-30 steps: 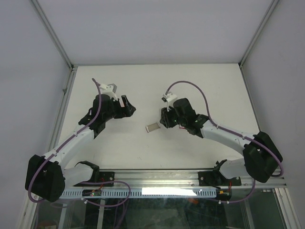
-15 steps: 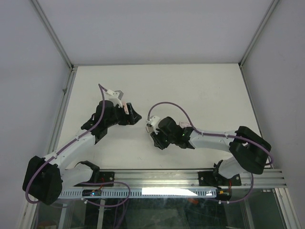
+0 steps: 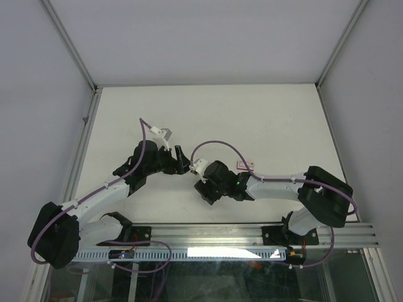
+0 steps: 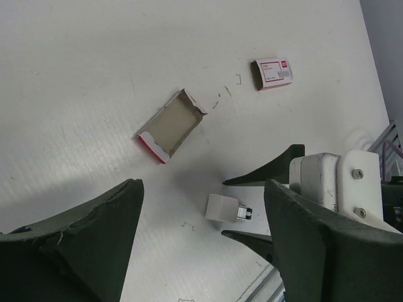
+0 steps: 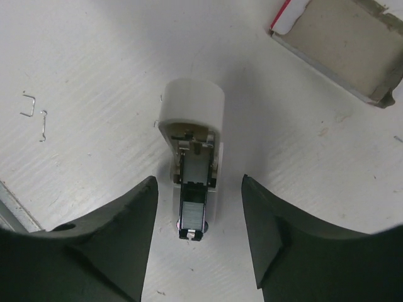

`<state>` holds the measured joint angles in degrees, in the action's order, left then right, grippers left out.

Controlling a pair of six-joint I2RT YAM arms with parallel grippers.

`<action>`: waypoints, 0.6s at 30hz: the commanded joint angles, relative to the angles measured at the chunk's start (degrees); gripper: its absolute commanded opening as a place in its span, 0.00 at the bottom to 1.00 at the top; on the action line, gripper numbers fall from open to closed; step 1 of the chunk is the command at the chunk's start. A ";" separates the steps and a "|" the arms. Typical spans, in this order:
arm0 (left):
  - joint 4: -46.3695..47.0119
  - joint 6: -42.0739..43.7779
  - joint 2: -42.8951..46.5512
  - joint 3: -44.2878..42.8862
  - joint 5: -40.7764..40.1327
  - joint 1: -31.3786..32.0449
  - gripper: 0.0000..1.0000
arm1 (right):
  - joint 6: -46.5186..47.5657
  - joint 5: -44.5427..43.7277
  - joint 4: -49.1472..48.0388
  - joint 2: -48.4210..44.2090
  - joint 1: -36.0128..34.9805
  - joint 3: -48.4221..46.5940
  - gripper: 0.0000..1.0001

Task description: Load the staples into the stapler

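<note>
The stapler (image 5: 192,157) is white and lies flat on the table with its magazine open, a grey strip of staples showing in the channel. My right gripper (image 5: 198,181) is open, with a finger on each side of the stapler and a gap to both. The staples box (image 4: 272,72), small and white with a red mark, lies apart on the table; it also shows in the top view (image 3: 244,166). My left gripper (image 4: 203,187) is open and empty, hovering above the table and facing the stapler (image 4: 225,208). In the top view the right gripper (image 3: 203,190) hides the stapler.
An open cardboard tray (image 4: 171,121) with red edges lies near the stapler; it also shows in the right wrist view (image 5: 343,47). Loose staples (image 5: 34,113) are scattered on the table. The two grippers are close together near the table's middle.
My right gripper has swung left and toward the front, coming down over the stapler and hiding it from above. My left gripper has moved right, toward the right gripper.
</note>
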<state>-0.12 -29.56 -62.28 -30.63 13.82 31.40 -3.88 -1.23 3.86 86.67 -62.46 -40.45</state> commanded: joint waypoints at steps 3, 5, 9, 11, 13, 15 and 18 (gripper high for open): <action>7.08 -3.97 -0.14 2.22 3.64 2.04 0.79 | -3.35 -4.77 2.55 -5.48 -1.60 1.13 0.60; 8.13 -4.85 -0.57 2.80 4.43 2.61 0.79 | -4.94 -6.11 3.96 -6.60 -2.38 1.51 0.61; 9.40 -6.22 -0.69 3.85 5.11 3.51 0.79 | -7.97 -8.19 5.69 -7.66 -3.67 2.66 0.61; 9.65 -6.78 -0.57 4.22 5.51 3.73 0.79 | -8.85 -9.01 5.91 -8.00 -4.01 2.93 0.61; 10.12 -7.33 -0.47 4.51 6.17 3.97 0.79 | -9.67 -10.12 6.32 -8.01 -4.15 2.92 0.61; 11.02 -7.60 -0.59 4.92 7.36 4.44 0.79 | -10.76 -11.80 6.82 -7.82 -4.17 2.75 0.61; 11.29 -7.67 -1.29 5.23 8.53 5.34 0.79 | -12.40 -14.64 7.81 -7.55 -4.14 2.49 0.61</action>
<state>6.83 -35.70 -63.18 -26.09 18.90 35.42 -12.67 -10.33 11.31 80.62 -66.26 -37.36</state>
